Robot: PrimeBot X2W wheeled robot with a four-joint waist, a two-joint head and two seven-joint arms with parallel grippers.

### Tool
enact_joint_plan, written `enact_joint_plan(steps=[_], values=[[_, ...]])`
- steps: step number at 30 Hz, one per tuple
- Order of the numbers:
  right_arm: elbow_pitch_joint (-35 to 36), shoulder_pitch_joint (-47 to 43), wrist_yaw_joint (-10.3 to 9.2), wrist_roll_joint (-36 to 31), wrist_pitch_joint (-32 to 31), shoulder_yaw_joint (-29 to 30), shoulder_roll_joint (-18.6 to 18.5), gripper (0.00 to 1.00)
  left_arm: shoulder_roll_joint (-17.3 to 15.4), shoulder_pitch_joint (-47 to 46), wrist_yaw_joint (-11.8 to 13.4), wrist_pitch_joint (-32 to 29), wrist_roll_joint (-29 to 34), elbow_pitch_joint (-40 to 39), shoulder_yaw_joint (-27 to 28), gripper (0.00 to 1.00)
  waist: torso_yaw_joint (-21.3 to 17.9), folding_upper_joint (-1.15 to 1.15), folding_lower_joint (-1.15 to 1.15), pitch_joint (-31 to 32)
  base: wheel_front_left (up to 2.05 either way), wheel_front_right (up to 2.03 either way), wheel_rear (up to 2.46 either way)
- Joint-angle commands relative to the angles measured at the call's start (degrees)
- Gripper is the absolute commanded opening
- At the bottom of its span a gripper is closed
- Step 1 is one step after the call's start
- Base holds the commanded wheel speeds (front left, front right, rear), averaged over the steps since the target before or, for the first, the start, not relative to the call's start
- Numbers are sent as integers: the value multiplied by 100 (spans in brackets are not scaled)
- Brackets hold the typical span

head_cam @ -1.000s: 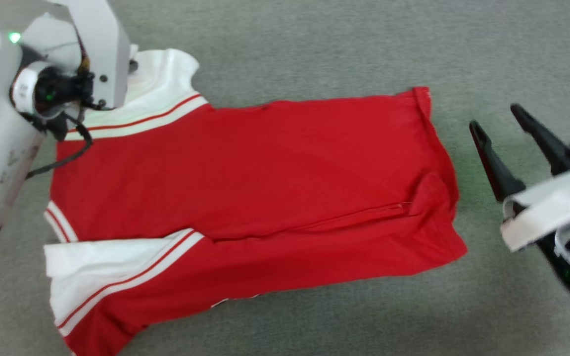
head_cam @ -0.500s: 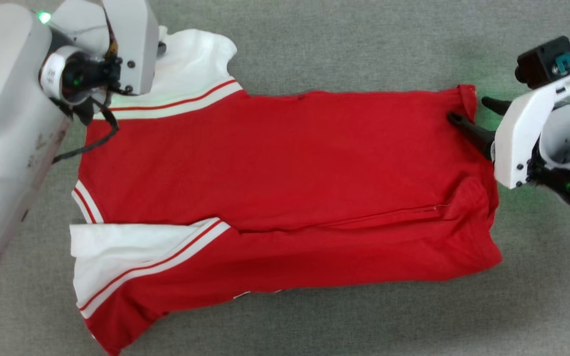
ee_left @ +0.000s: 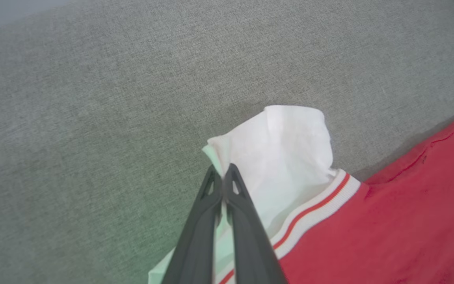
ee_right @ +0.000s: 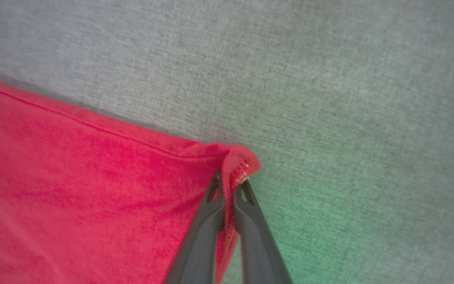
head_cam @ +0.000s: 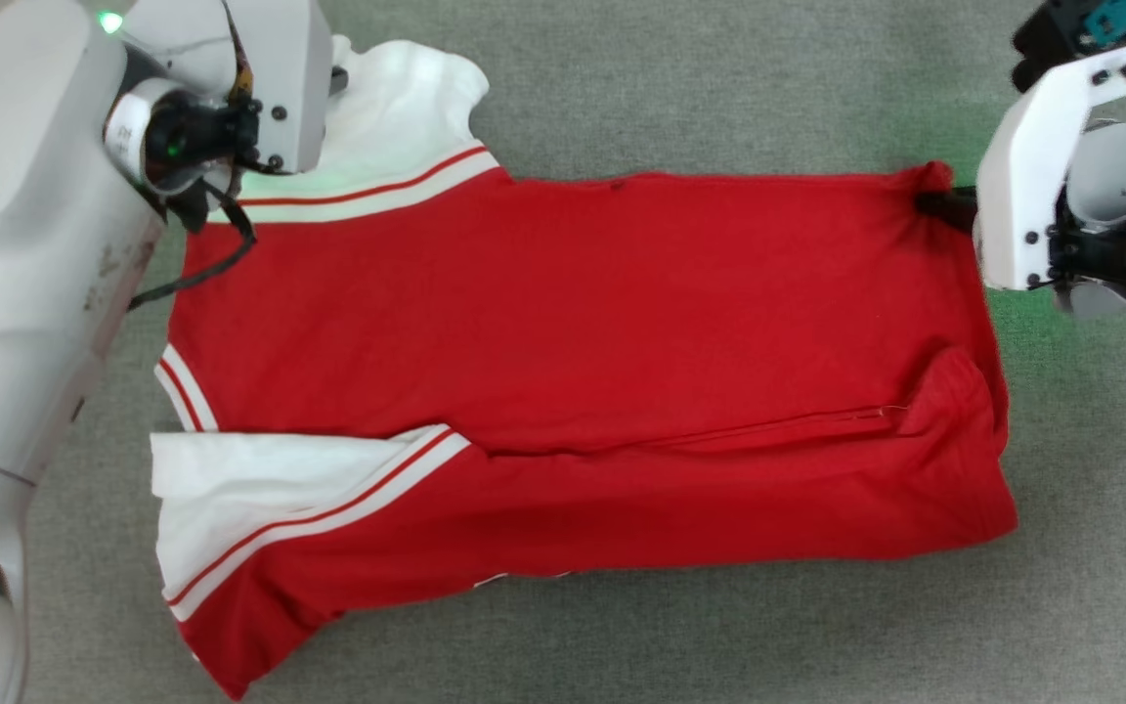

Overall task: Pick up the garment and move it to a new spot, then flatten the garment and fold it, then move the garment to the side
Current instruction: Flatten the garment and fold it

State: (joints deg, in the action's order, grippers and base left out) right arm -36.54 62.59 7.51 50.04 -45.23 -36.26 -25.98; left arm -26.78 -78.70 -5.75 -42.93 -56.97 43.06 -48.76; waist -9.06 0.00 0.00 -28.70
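Note:
The garment (head_cam: 573, 372), red with white striped sleeves, lies spread sideways on the grey cloth surface, its near long edge folded over. My left gripper (ee_left: 223, 173) is shut on the far white sleeve (ee_left: 286, 154); in the head view its wrist housing (head_cam: 260, 88) covers the fingers. My right gripper (ee_right: 231, 183) is shut on the garment's far hem corner (ee_right: 239, 161), which bunches between the fingertips (head_cam: 934, 203). The lettering is hidden.
Grey fabric surface (head_cam: 719, 88) runs all round the garment. My left forearm (head_cam: 25, 323) lies along the left edge of the head view, my right wrist (head_cam: 1081, 186) at the upper right.
My right gripper swung from the lower right up to the far hem corner and closed on it. The head camera shifted, so the garment sits higher and further right in the picture.

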Motion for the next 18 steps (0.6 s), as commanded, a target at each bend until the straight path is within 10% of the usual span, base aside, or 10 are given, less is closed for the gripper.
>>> enact_joint_plan(steps=[1,18], values=[[-62,-57,-5,43,-18,-77,74,0,20,-75,-32,37,5,4,-3,0,18,0,0,23,0,0,0],[880,-467,-5,422,1262,-594,-783,0,-455,470,-174,702,-651,-686,67,0,291,0,0,810,0,0,0]])
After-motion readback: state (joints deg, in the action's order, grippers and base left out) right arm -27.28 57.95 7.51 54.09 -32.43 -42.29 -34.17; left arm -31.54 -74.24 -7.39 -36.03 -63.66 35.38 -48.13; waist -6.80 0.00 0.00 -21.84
